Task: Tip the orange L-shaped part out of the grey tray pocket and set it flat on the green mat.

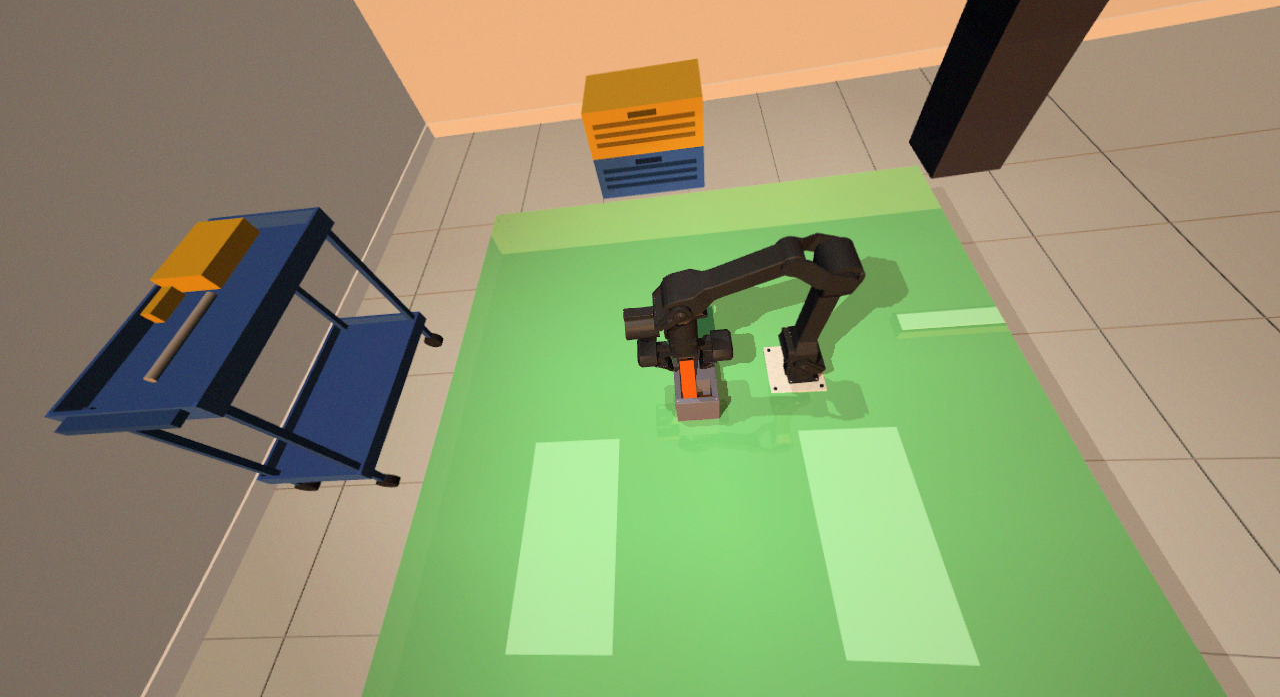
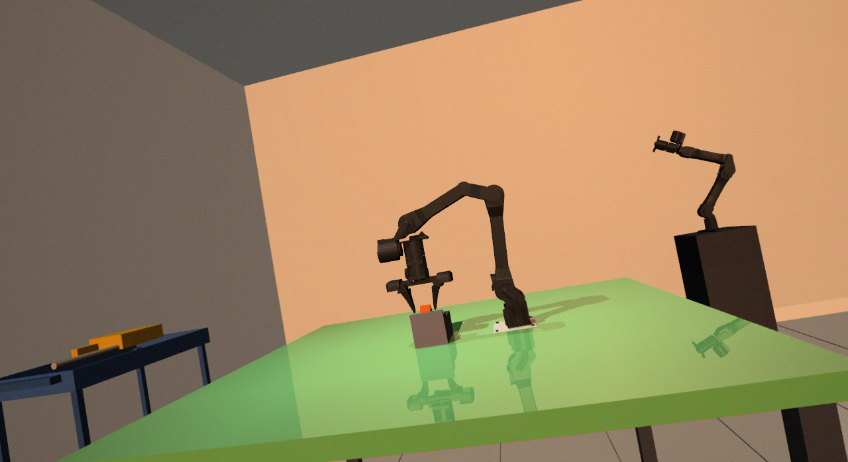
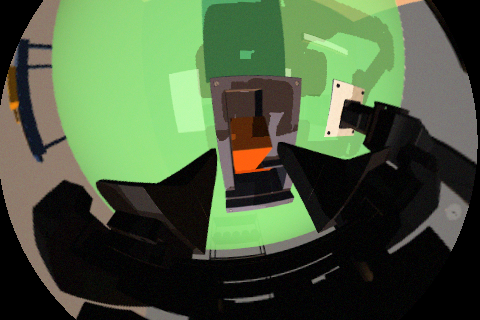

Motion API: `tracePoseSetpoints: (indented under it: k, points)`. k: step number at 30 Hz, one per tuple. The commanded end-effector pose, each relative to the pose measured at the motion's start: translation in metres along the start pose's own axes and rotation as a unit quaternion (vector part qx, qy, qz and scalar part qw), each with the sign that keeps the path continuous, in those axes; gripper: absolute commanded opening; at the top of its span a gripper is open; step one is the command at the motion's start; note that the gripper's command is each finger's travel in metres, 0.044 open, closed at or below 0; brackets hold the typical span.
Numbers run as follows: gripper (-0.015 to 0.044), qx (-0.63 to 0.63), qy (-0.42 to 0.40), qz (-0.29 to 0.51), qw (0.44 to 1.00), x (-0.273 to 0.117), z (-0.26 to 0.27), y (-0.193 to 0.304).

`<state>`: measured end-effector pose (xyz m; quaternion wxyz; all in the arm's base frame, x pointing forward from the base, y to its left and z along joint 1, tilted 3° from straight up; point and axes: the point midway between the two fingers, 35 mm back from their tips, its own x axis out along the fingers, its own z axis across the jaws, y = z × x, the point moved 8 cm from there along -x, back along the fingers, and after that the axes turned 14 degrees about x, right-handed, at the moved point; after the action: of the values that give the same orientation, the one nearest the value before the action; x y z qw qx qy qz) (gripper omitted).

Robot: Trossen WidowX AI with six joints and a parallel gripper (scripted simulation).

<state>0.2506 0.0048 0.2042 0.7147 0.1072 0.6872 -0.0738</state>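
Orange part (image 1: 687, 378) (image 2: 424, 308) (image 3: 248, 146) sits in the grey tray (image 1: 698, 410) (image 2: 430, 330) (image 3: 221, 110), one end raised above the rim. My gripper (image 1: 686, 363) (image 2: 424, 310) (image 3: 247, 150) points down above it, fingers spread, holding nothing. Open space lies between tray and arm base (image 1: 776, 381) (image 2: 501, 327) (image 3: 336, 127). My elbow arches high; the green mat (image 1: 707, 319) (image 2: 457, 327) (image 3: 244, 30) borders the tray's far side, well inside the table edges.

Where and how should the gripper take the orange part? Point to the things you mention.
Pinch the raised end of the orange part (image 1: 688, 379) (image 2: 424, 308) (image 3: 246, 160) from above, one finger on each long side. That end stands proud of the tray (image 1: 697, 410) (image 2: 429, 330) (image 3: 297, 110); the rest sits down inside, where the walls probably block the fingers.
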Motion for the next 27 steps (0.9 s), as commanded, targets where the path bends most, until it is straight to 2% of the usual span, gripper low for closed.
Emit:
tracePoseSetpoints:
  k: [1, 8, 13, 23, 26, 27]
  points:
    - [0.0280, 0.002, 0.001, 0.001, 1.000, 0.0070, -0.0003, 0.0002]
    - [0.0280, 0.002, 0.001, 0.001, 1.000, 0.0158, -0.0010, 0.0000]
    - [0.0149, 0.000, 0.001, 0.000, 1.000, 0.0123, -0.0009, -0.0002]
    - [0.0082, 0.000, 0.001, 0.000, 1.000, 0.0123, -0.0009, -0.0002]
    - [0.0003, 0.000, 0.001, 0.000, 1.000, 0.0123, -0.0009, -0.0002]
    - [0.0000, 0.000, 0.001, 0.000, 1.000, 0.0123, -0.0009, -0.0002]
